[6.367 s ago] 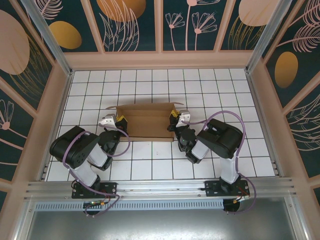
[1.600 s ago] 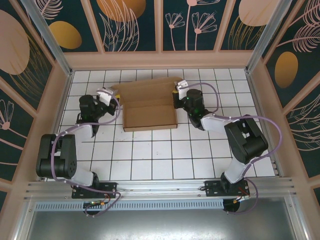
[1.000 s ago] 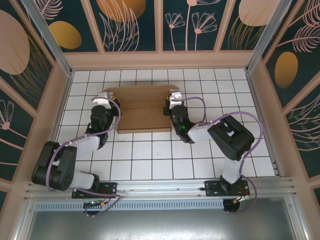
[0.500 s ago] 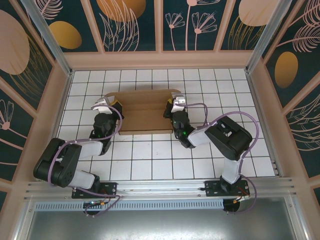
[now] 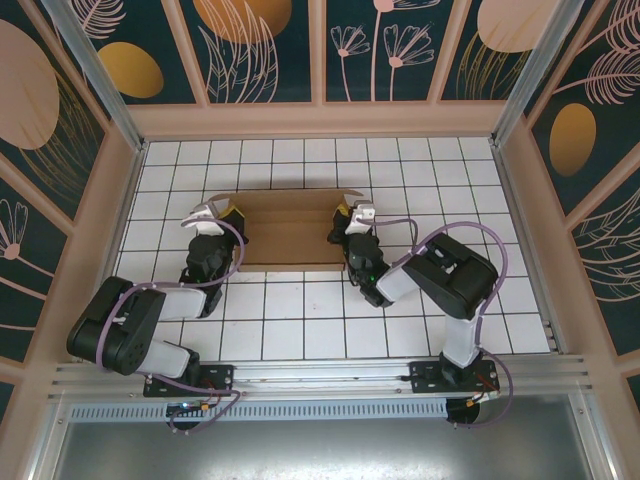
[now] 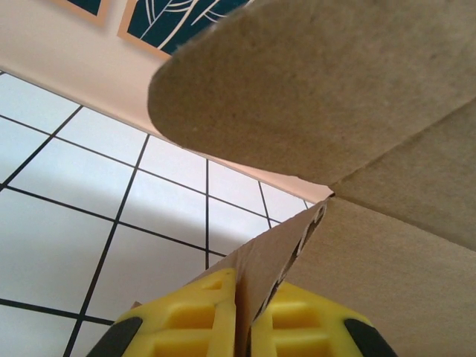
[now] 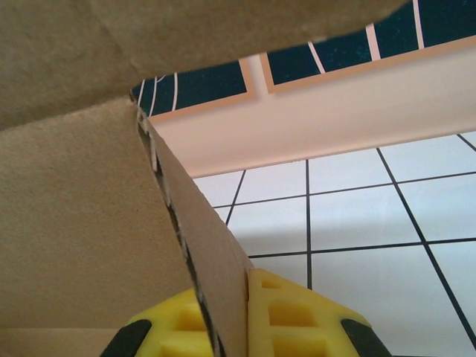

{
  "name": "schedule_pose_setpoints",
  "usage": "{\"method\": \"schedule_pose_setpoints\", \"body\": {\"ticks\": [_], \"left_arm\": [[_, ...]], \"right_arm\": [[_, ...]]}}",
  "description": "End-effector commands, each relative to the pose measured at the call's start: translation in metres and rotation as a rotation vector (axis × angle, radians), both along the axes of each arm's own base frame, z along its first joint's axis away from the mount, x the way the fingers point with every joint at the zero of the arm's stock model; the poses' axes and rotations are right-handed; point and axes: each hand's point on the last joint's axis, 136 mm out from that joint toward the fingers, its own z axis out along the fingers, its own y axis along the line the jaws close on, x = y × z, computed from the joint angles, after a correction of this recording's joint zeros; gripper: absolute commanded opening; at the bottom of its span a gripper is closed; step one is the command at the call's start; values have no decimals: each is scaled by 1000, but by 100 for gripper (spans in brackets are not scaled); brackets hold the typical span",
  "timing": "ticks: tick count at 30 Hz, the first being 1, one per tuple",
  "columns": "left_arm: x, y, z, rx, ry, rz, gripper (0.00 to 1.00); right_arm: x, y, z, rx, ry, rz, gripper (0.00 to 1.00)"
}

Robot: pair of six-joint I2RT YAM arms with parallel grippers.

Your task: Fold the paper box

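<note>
The paper box (image 5: pixel 285 228), plain brown cardboard, stands half folded in the middle of the tiled floor, its lid panel leaning over the tray. My left gripper (image 5: pixel 222 216) is shut on the box's left side wall (image 6: pixel 271 256), which passes between the yellow fingers (image 6: pixel 201 316). A rounded flap (image 6: pixel 297 82) hangs above it. My right gripper (image 5: pixel 350 213) is shut on the right side wall (image 7: pixel 208 253), pinched between its yellow fingers (image 7: pixel 297 316). Both arms reach in low from the near side.
White tiles with black grout (image 5: pixel 300 320) cover the floor between the box and the arm bases. Beige walls (image 5: pixel 320 120) with dark patterned panels enclose the floor at the back and both sides. A metal rail (image 5: pixel 320 375) runs along the near edge.
Both grippers have moved the box toward the far side and then partly back. The arms have ended up slightly higher and farther from their bases.
</note>
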Motion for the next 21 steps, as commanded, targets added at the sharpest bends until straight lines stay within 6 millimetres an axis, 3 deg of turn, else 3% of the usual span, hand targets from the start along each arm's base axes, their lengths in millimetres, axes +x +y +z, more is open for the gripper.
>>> {"method": "schedule_pose_setpoints", "body": {"ticks": [1, 21], "left_arm": [[-12, -6, -41, 6, 126, -41, 9], [-34, 8, -77, 32, 212, -5, 6]], "right_arm": [[-13, 5, -16, 48, 24, 30, 0], [-40, -8, -45, 40, 8, 22, 0]]}}
